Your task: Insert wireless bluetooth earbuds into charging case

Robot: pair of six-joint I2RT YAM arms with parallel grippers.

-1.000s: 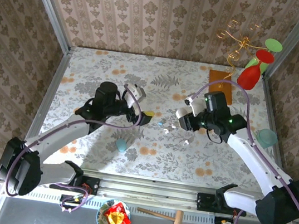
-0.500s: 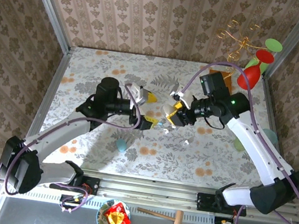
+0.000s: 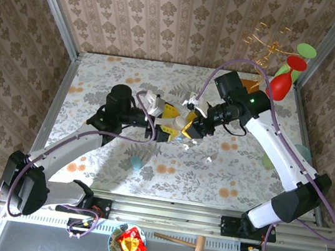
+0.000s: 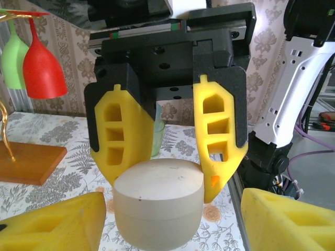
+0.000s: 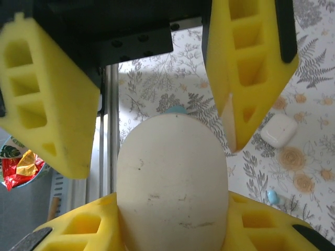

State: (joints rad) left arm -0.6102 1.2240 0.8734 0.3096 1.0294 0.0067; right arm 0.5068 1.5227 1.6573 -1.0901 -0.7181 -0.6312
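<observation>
Your right gripper [image 5: 170, 235] was clamped on the white case [image 5: 172, 167], a closed, pebble-shaped case held in the air over the middle of the surface [image 3: 98, 83]. Your left gripper [image 4: 170, 209] faced it head-on, open, with its yellow fingers [image 5: 47, 99] spread to either side of the case's free end. Beneath the two grippers, a few white earbuds [image 3: 209, 159] lay loose on the surface, a little toward the near edge. A pale blue earbud [image 5: 272, 197] lay close to a second white case [image 5: 279, 129]. A pale blue case [image 3: 135, 163] sat nearer the near edge.
</observation>
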